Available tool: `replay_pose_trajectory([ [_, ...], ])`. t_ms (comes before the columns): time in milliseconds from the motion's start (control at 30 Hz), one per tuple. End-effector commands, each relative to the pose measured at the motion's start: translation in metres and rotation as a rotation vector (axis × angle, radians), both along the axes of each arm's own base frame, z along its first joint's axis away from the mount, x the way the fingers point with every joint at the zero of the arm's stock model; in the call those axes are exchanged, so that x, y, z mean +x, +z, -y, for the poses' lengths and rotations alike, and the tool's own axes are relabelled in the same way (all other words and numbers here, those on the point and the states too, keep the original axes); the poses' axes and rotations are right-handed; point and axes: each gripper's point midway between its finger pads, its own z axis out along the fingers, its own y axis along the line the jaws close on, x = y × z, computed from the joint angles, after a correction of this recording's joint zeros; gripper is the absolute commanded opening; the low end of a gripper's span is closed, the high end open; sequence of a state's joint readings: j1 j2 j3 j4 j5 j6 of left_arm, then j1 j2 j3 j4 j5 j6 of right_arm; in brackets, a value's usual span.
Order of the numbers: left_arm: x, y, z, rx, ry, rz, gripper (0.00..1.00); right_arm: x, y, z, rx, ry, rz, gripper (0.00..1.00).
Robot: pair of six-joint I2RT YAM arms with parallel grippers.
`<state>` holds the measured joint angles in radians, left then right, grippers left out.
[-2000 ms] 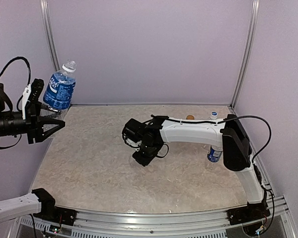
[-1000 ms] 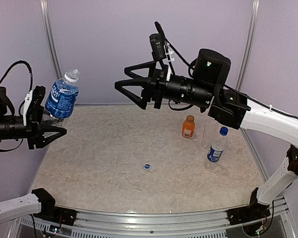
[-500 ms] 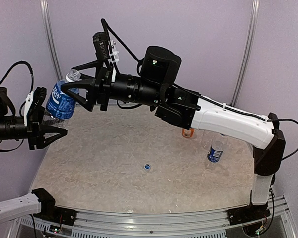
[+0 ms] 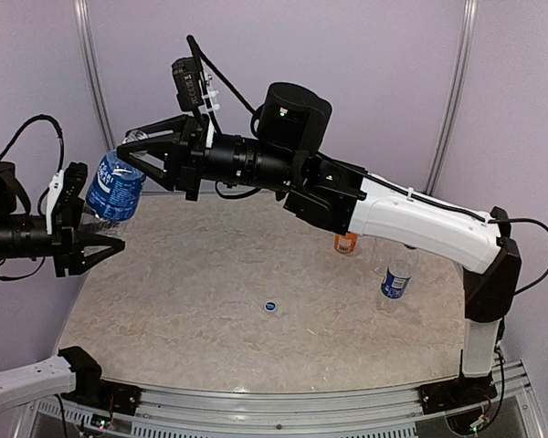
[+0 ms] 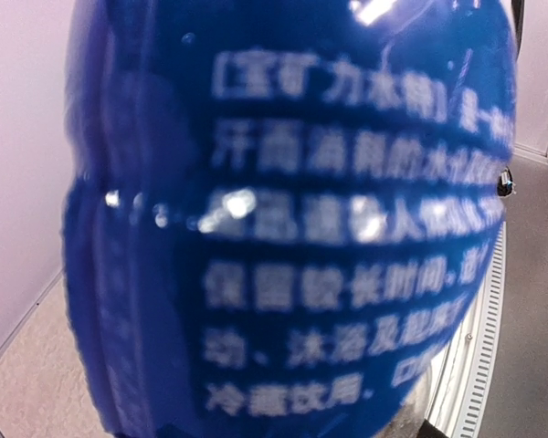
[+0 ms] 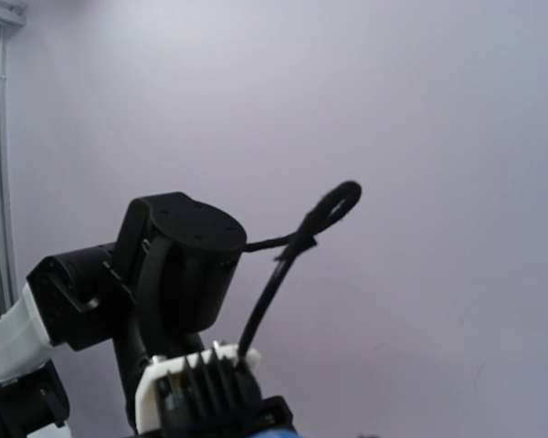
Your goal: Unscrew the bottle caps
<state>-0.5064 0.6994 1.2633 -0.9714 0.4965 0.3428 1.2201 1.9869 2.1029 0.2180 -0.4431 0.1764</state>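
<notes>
My left gripper [image 4: 89, 239] is shut on a clear bottle with a blue label [image 4: 115, 187] and holds it tilted above the table's left edge. The label [image 5: 283, 228] fills the left wrist view and hides the fingers. My right gripper [image 4: 128, 153] reaches from the right, and its fingers have closed in on the bottle's top. The right wrist view shows only the left arm's wrist [image 6: 178, 265]. A second blue-label bottle [image 4: 395, 276] and the orange bottle [image 4: 346, 244] stand at the right, partly behind the right arm. I cannot make out the unlabelled bottle.
A loose blue cap [image 4: 270, 307] lies on the beige table [image 4: 210, 328] near its middle. The right arm [image 4: 411, 219] stretches across the back of the table. Purple walls close in the left, back and right sides.
The right arm rose from the table's middle, leaving a blue cap there, and swung left to the held bottle's top. Its fingers narrowed around the bottle's top. The left arm hardly moved.
</notes>
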Motion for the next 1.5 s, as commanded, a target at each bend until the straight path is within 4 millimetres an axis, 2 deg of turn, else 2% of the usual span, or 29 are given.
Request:
replay_pose_trajectory([
  [0, -0.001, -0.005, 0.002, 0.0, -0.013, 0.004, 0.5, 0.0, -0.014, -0.005, -0.05, 0.002, -0.015, 0.0],
  [33, 0.001, -0.008, 0.001, 0.002, -0.001, 0.0, 0.79, 0.005, -0.016, -0.003, -0.063, -0.027, -0.016, 0.0],
  [67, 0.004, -0.012, -0.001, 0.001, 0.021, -0.004, 0.96, 0.012, -0.02, -0.002, -0.086, -0.071, -0.023, 0.0],
  [167, 0.017, -0.025, -0.009, -0.008, 0.118, -0.022, 0.99, 0.045, -0.04, 0.009, -0.163, -0.265, -0.031, 0.0],
  [267, 0.028, -0.04, -0.022, -0.039, 0.223, -0.039, 0.99, 0.094, -0.073, 0.029, -0.255, -0.512, -0.06, 0.0],
  [367, 0.033, -0.054, -0.03, -0.085, 0.293, -0.071, 0.99, 0.145, -0.113, 0.053, -0.333, -0.72, -0.107, 0.0],
  [467, 0.038, -0.065, -0.039, -0.154, 0.37, -0.118, 0.99, 0.19, -0.165, 0.065, -0.428, -0.876, -0.109, 0.0],
  [533, 0.04, -0.073, -0.046, -0.213, 0.426, -0.174, 0.99, 0.212, -0.196, 0.066, -0.477, -0.935, -0.099, 0.0],
  [600, 0.042, -0.084, -0.051, -0.267, 0.482, -0.247, 0.99, 0.232, -0.219, 0.066, -0.495, -0.967, -0.106, 0.0],
  [767, 0.055, -0.102, -0.069, -0.341, 0.62, -0.281, 0.99, 0.271, -0.255, 0.07, -0.488, -1.011, -0.12, 0.0],
  [933, 0.067, -0.109, -0.081, -0.434, 0.705, -0.287, 0.99, 0.293, -0.287, 0.074, -0.528, -1.037, -0.132, 0.0],
  [1100, 0.077, -0.12, -0.094, -0.48, 0.776, -0.279, 0.99, 0.297, -0.316, 0.074, -0.58, -1.029, -0.15, 0.0],
  [1233, 0.077, -0.121, -0.099, -0.489, 0.792, -0.258, 0.99, 0.295, -0.323, 0.074, -0.598, -1.015, -0.158, 0.0],
  [1267, 0.077, -0.122, -0.1, -0.488, 0.797, -0.253, 0.99, 0.295, -0.323, 0.074, -0.6, -1.013, -0.162, 0.03],
  [1367, 0.077, -0.122, -0.101, -0.492, 0.796, -0.246, 0.99, 0.292, -0.316, 0.072, -0.598, -0.997, -0.165, 0.41],
  [1400, 0.076, -0.122, -0.1, -0.495, 0.787, -0.246, 0.99, 0.292, -0.312, 0.073, -0.595, -0.995, -0.167, 0.49],
  [1467, 0.075, -0.121, -0.098, -0.498, 0.773, -0.246, 0.99, 0.292, -0.304, 0.073, -0.589, -0.996, -0.164, 0.59],
])
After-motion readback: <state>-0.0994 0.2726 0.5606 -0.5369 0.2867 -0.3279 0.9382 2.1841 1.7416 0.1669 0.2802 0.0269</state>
